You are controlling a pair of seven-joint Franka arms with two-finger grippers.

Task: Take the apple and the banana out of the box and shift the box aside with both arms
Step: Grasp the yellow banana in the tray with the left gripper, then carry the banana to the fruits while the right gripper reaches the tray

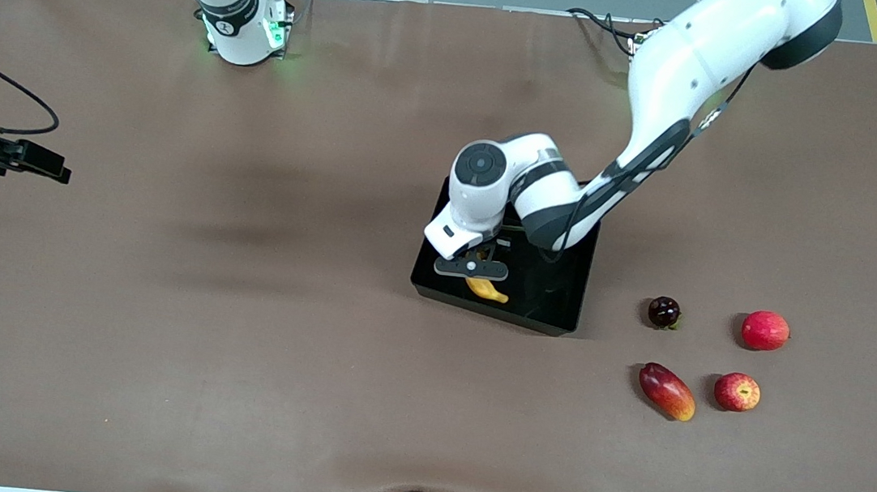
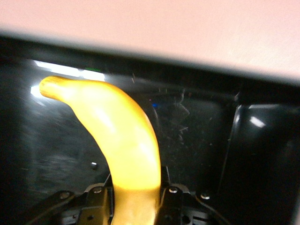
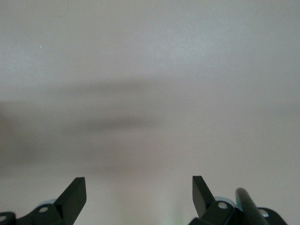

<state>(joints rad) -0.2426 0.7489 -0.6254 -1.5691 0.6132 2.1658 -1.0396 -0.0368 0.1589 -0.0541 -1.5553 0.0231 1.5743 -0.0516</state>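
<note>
- table (image 1: 233, 338): brown cloth fills the front view; four loose fruits sit at lower right of that frame, toward the left arm's end, well apart from the box
- box (image 1: 554, 307): glossy black bin at frame centre in the front view, partly covered by the left arm's wrist; low walls, scuffed floor visible in the left wrist view (image 2: 197, 126)
- risk, judged: a lift that drags the banana's free tip against the box wall could twist the fruit in the grip or shift the box itself
- right gripper (image 3: 139, 190): fingers spread wide, nothing between them, only bare cloth under it; seen at the far left edge of the front view (image 1: 47, 168), waiting, well apart from the box
- left gripper (image 1: 485, 271): down inside the box, fingers closed on the banana
- banana (image 2: 117, 136): in the left wrist view it rises from bottom centre, clamped between the fingers near one end, and curves to upper left with its tip free; in the front view a yellow piece (image 1: 487, 289) shows just below the gripper, inside the box
- risk, judged: grip sits near one end, not mid-length, so the long free part could swing or slide out on the smooth skin
- apple (image 1: 737, 391): already outside the box, lower right of the front view, beside the mango (image 1: 668, 391); nearer the front camera than the pink-red fruit (image 1: 765, 330) and the dark round fruit (image 1: 664, 311)
</note>
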